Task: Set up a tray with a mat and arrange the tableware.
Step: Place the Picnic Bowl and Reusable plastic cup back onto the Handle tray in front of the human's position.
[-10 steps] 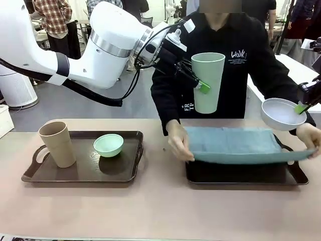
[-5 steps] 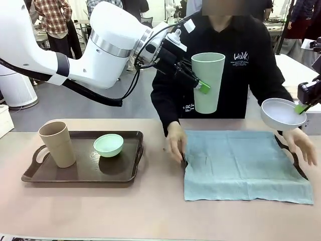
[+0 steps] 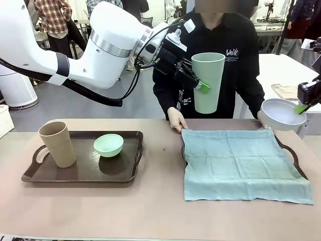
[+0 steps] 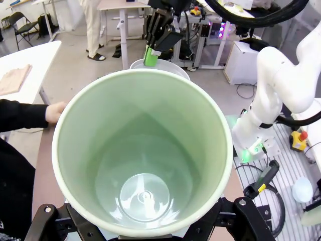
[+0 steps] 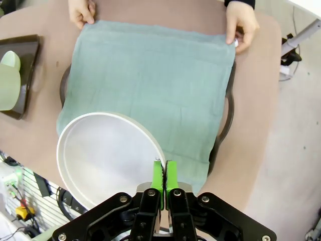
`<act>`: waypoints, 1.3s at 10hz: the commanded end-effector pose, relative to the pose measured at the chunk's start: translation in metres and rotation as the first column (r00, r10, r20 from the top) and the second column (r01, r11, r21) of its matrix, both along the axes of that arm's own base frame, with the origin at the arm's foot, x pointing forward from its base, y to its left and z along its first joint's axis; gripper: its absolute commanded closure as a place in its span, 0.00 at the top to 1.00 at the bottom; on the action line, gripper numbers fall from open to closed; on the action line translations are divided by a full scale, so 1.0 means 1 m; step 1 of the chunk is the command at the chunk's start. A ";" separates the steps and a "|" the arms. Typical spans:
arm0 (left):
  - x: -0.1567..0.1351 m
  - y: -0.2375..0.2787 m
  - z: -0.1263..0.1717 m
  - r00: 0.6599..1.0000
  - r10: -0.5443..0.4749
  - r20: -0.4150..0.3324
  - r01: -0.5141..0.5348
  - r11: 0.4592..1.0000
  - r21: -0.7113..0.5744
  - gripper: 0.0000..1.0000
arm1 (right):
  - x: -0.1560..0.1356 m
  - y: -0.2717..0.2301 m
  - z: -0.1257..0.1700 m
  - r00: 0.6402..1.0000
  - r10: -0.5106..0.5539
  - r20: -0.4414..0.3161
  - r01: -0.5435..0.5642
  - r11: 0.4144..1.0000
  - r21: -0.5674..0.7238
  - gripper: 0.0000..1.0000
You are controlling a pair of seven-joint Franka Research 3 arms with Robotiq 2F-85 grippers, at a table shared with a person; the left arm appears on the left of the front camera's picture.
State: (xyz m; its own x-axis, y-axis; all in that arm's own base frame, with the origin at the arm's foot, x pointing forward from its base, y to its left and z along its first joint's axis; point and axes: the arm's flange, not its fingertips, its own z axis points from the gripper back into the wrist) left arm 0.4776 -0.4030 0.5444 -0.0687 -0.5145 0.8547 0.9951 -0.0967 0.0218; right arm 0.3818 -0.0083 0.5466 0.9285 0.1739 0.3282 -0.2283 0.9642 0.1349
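Observation:
My left gripper (image 3: 202, 88) is shut on the rim of the pale green cup (image 3: 207, 83), holding it upright high above the table; the left wrist view looks straight into the cup (image 4: 143, 150). At the right edge, my right gripper (image 3: 302, 108) is shut on the rim of the white bowl (image 3: 280, 114), which hangs above the mat's far right corner. The blue-green mat (image 3: 243, 163) lies spread over the dark right tray (image 3: 295, 159). The tan cup (image 3: 57, 144) and the mint green bowl (image 3: 108, 144) stand on the left tray (image 3: 80, 174). The right wrist view shows the gripper (image 5: 164, 175), bowl (image 5: 108, 155) and mat (image 5: 150, 80).
The person stands at the far side with one hand (image 3: 176, 120) on the mat's far left corner and the other hand (image 5: 241, 27) at its far right corner. The mat's near edge overhangs the tray onto the table (image 3: 150, 211).
The person has laid the mat flat over the right tray and drawn both hands back to its far corners. Both grippers have stayed in place with the cup and the bowl.

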 end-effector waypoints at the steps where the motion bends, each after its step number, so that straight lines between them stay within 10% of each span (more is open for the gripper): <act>1: -0.001 0.002 0.002 1.000 -0.004 0.006 0.004 1.000 -0.006 0.00 | 0.003 0.001 0.000 1.000 0.002 0.011 -0.002 1.000 -0.004 0.00; 12: -0.001 0.002 0.002 1.000 -0.004 0.006 0.004 1.000 -0.006 0.00 | 0.000 0.000 0.000 1.000 0.000 0.000 0.000 1.000 0.000 0.03; 13: 0.000 0.000 0.000 1.000 0.000 0.000 0.000 1.000 0.000 0.86 | 0.011 0.000 -0.011 1.000 -0.011 -0.025 0.011 1.000 0.003 0.03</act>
